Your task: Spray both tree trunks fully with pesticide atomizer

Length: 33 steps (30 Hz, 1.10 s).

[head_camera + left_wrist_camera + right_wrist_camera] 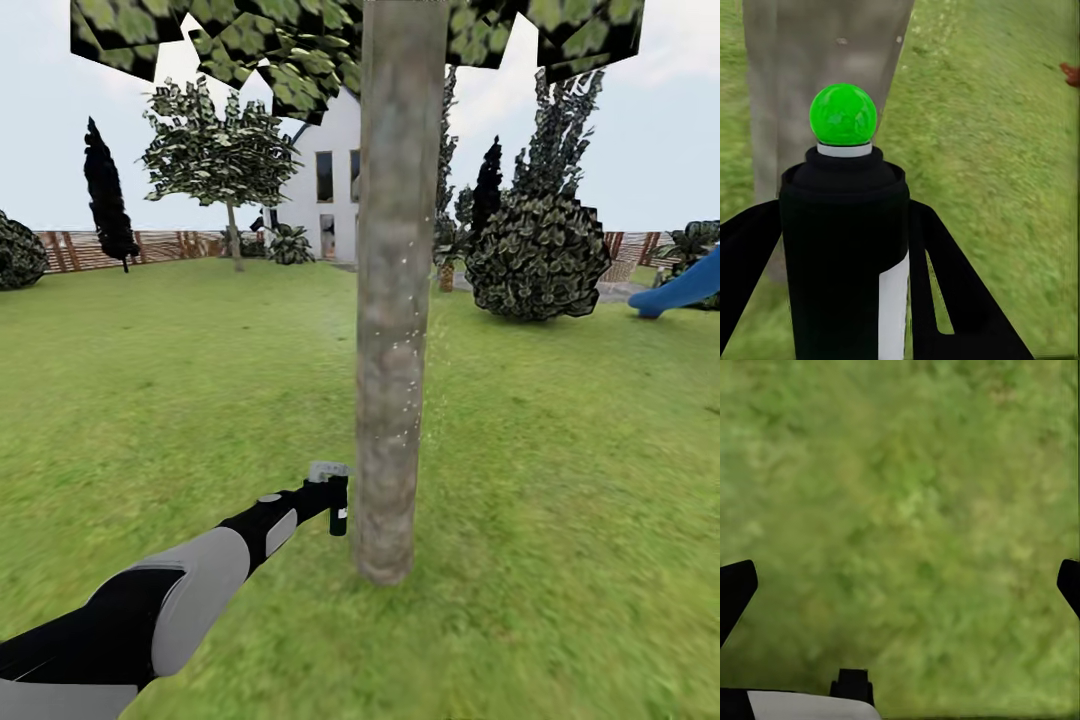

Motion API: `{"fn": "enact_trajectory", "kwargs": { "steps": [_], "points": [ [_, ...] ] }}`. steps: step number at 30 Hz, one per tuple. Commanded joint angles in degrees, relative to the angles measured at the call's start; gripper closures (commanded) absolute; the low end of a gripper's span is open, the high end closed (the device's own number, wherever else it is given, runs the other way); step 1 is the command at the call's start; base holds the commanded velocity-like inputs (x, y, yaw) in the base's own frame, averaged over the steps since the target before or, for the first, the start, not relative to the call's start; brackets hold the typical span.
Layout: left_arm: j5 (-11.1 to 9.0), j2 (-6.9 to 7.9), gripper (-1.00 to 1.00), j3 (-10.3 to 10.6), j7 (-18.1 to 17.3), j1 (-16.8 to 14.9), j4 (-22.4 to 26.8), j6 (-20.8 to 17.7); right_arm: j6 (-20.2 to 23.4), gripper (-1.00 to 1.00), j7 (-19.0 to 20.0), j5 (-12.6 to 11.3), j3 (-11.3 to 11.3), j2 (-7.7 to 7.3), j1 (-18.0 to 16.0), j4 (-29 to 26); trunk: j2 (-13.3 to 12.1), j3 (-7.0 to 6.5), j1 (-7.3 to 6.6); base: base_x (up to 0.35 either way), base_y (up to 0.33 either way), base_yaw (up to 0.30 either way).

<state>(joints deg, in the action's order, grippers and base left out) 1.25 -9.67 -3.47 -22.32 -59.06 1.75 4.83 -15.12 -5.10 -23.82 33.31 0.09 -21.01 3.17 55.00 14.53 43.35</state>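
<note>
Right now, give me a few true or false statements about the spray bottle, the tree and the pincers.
1. The left pincer grips the spray bottle. True.
2. The bottle lies on the grass. False: it is held up beside the trunk.
3. White specks dot the trunk. True.
4. The right pincer holds a second bottle. False: it is open over grass, holding nothing.
5. A blue slide stands behind on the right. True.

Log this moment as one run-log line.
phase: spraying | left gripper: shut on pesticide atomizer, aimed at near tree trunk | droplets on trunk | right gripper: open over lawn
</note>
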Motion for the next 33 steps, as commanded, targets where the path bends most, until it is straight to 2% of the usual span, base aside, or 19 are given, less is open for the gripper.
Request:
{"fn": "enact_trajectory", "kwargs": {
  "steps": [1,6,13,16,18,19,20,22,23,25,26,28,31,33],
  "points": [
    [0.0,0.0,1.0,0.0,0.0,0.0,0.0,0.0,0.0,-1.0,0.0,0.0,0.0,0.0,0.0,0.0,0.0,-0.03,0.0,0.0,0.051,-0.264],
    [0.0,-0.06,1.0,0.0,0.0,0.0,0.0,0.0,0.0,-1.0,0.0,0.0,0.0,0.0,0.0,0.0,0.0,-0.18,0.0,0.0,0.034,-0.281],
    [0.0,-0.05,1.0,0.0,0.0,0.0,0.0,0.0,0.0,-1.0,0.0,0.0,0.0,-0.04,0.0,0.0,0.0,-0.3,0.0,0.0,0.273,-0.176],
    [0.0,0.0,1.0,0.0,0.2,0.0,0.2,-0.2,-0.1,-1.0,-0.2,0.0,-0.1,-0.43,0.0,0.0,0.0,-0.31,0.0,0.0,0.054,-0.031],
    [-0.1,0.04,1.0,0.4,0.4,0.0,0.7,-1.4,-0.1,-1.0,-0.5,0.0,-0.2,-1.33,0.0,0.0,0.0,-0.31,0.0,0.0,0.008,-0.004],
    [-0.1,0.04,1.0,0.5,0.5,0.0,3.2,-5.6,0.0,-1.0,-0.6,-0.1,-0.2,-1.93,0.0,0.0,0.0,-0.31,0.0,0.0,0.003,-0.002],
    [-0.2,0.06,1.0,0.4,0.5,0.0,8.3,-11.9,0.0,-1.0,-0.7,-0.1,-0.3,-2.46,0.0,0.0,0.0,-0.31,0.0,0.0,0.002,-0.001],
    [-0.1,0.08,1.0,0.4,0.6,0.0,15.6,-19.3,0.0,-1.0,-0.8,-0.2,-0.3,-3.05,0.0,0.0,0.0,-0.31,0.0,0.0,0.001,0.0],
    [-0.1,0.08,1.0,0.4,0.6,0.0,18.1,-21.4,0.0,-1.0,-0.8,-0.2,-0.3,-3.17,0.0,0.0,0.0,-0.31,0.0,0.0,0.0,0.0],
    [-0.1,0.09,1.0,0.5,0.6,0.0,21.2,-23.1,0.0,-1.0,-0.8,-0.2,-0.3,-3.29,0.0,0.0,0.0,-0.31,0.0,0.0,0.0,0.0],
    [-0.1,0.09,1.0,0.5,0.6,0.0,23.3,-25.6,0.0,-1.0,-0.8,-0.2,-0.3,-3.31,0.0,0.0,0.0,-0.31,0.0,0.0,0.0,0.0],
    [-0.1,0.09,1.0,0.5,0.6,0.0,30.0,-32.9,0.0,-1.0,-0.8,-0.2,-0.3,-3.33,0.0,0.0,0.0,-0.31,0.0,0.0,0.0,0.0],
    [-0.1,0.01,1.0,0.5,0.6,0.0,40.9,-41.6,0.0,-1.0,-0.8,-0.2,-0.3,-3.34,0.0,0.0,0.0,-0.31,0.0,0.0,0.0,0.0],
    [-0.2,-0.33,1.0,0.5,0.7,0.0,45.0,-48.3,0.0,-1.0,-0.8,-0.2,-0.3,-3.33,0.0,0.0,0.0,-0.31,0.0,0.0,0.0,0.0]
  ]
}}
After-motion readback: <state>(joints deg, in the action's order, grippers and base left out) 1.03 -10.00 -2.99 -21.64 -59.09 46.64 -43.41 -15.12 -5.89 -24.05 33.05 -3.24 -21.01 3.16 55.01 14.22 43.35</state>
